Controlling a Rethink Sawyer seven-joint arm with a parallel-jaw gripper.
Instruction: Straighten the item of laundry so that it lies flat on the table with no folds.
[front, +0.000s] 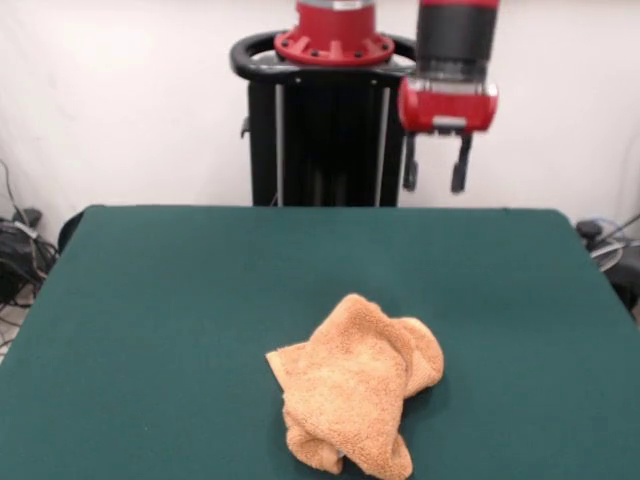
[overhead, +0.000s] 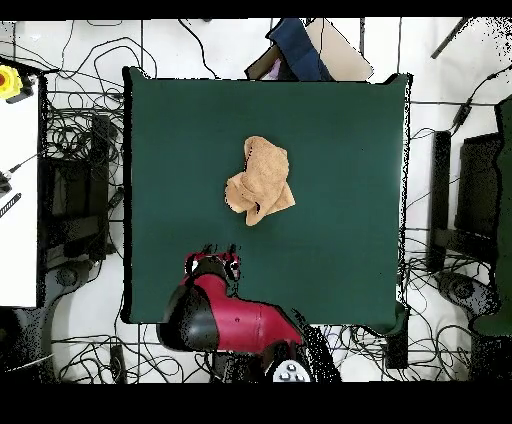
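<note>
I see the crumpled orange-tan terry-cloth towel (front: 355, 395) bunched mid-table on the dark green felt table (front: 150, 320), nearer the edge opposite the robot, long axis roughly toward the pedestal. Bare felt surrounds it. The red-and-black gripper (front: 433, 177) hangs spread and empty above the robot-side edge, well apart from the towel.

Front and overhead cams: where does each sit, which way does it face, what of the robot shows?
Front view: sits across the table, facing the pedestal at its far side; the arm comes down from above, gripper open, hanging over the far edge.
Overhead view: above the table, looking straight down, robot base at the bottom; shows the red arm and gripper.
Shared: the table, the crumpled towel and the gripper, turned half round between views.
</note>
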